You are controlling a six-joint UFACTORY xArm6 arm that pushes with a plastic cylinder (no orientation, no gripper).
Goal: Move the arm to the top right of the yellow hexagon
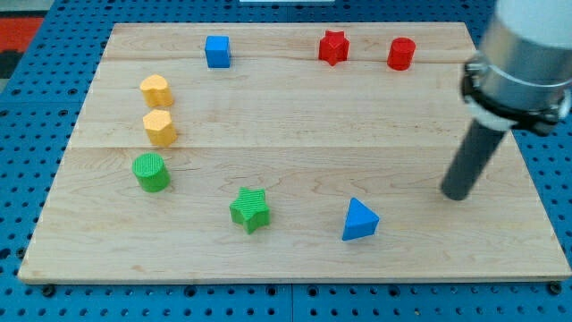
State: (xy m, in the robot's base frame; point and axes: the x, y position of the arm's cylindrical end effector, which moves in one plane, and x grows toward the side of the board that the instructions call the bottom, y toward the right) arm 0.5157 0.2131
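The yellow hexagon [160, 127] sits at the board's left, just below a yellow heart-like block [155, 90]. My tip [456, 195] rests on the board at the view's right, far to the right of the hexagon and lower than it. The nearest block to my tip is the blue triangle [359, 220], down and to its left, apart from it.
A green cylinder [151, 172] lies below the hexagon. A green star [250, 209] is at the bottom middle. A blue cube [217, 51], a red star [333, 47] and a red cylinder [401, 54] line the top. The wooden board [295, 125] lies on a blue pegboard.
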